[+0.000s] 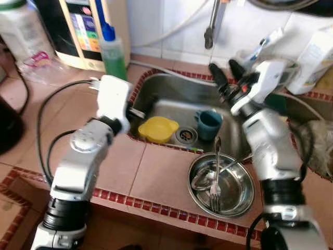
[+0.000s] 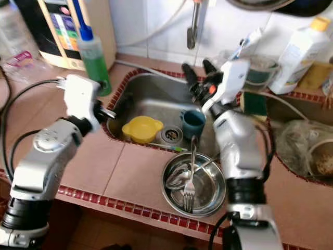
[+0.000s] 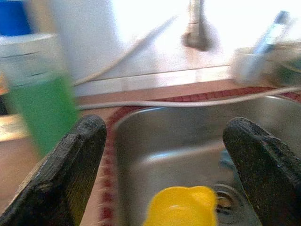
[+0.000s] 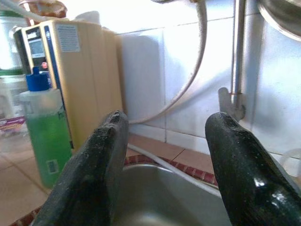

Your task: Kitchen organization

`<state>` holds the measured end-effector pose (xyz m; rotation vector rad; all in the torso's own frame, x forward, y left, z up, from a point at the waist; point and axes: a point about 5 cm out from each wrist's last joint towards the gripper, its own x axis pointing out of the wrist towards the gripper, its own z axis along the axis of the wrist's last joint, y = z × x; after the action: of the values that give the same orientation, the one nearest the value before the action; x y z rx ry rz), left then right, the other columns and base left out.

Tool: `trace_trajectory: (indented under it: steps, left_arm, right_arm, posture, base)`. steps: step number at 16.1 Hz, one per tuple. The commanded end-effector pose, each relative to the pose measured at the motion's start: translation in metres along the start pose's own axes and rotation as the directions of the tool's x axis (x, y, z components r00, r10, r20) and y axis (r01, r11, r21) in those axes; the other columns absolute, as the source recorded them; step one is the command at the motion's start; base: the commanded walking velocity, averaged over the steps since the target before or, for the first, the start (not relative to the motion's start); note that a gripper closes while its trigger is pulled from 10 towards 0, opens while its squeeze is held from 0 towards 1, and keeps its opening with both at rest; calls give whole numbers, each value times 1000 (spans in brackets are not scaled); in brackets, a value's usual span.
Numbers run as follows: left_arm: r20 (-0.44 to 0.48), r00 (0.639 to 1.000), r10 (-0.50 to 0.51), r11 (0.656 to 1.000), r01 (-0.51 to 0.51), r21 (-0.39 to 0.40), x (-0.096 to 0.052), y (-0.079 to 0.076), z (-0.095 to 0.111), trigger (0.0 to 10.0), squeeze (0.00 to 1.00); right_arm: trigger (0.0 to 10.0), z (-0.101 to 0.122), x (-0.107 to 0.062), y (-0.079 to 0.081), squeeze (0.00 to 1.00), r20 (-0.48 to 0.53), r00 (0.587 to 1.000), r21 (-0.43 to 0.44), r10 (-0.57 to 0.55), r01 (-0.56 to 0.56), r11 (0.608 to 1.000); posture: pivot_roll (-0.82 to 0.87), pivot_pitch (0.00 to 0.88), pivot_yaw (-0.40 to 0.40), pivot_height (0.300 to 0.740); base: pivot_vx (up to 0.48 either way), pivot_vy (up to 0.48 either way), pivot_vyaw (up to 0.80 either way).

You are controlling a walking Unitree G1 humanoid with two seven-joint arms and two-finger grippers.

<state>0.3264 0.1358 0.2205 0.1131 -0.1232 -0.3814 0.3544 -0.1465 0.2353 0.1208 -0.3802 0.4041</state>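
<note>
arms: silver | wrists: white housings | cables: black | left claw point(image 3: 164, 174), right claw point(image 4: 164, 174): black fingers

Inside the steel sink basin point(image 1: 171, 104), the yellow plastic bowl point(image 1: 157, 128) and teal mug point(image 1: 209, 124) crowd the drain; the basin's back half lies open.

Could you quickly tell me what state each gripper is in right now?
Left gripper: jaws open, holding nothing.
Right gripper: jaws open, holding nothing.
</note>
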Motion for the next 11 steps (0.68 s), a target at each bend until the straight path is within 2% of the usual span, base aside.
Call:
trace_trajectory:
  steps: [1,3,4,6,8,11]
  left_arm:
    - [4,999,36,999,-36,-21,0,7,-4,10000,0]
    - [10,998,62,997,-61,-36,0,6,-9,10000,0]
    - [26,998,52,996,-50,-67,-3,0,-13,10000,0]
    - [4,999,35,998,-35,-58,-6,-10,-27,10000,0]
    - [-2,1000,20,998,-20,-60,-11,-19,-34,10000,0]
    - [19,1000,16,998,-15,-53,-18,-23,-40,10000,0]
  right_arm:
    - [10000,0,-3,2,0,21,1000,-36,-24,24,999]
    - [10000,-6,-8,4,0,14,997,-31,-70,71,997]
    - [10000,-11,-13,12,0,7,997,-25,-76,76,997]
    - [10000,-23,-24,21,0,-25,997,-60,-79,77,995]
    - [10000,-30,-33,21,0,-46,994,-63,-97,94,994]
    - [10000,-34,-44,23,0,-67,989,-69,-130,125,990]
  posture:
    - [-87,15,26,740]
    - [-92,13,26,740]
    - [-99,15,30,740]
    - [-109,17,34,740]
    - [-114,21,37,740]
    - [-125,20,39,740]
  base:
    - [0,0,0]
    - [0,0,0]
    - [0,0,0]
    - [0,0,0]
    - [0,0,0]
    - [0,0,0]
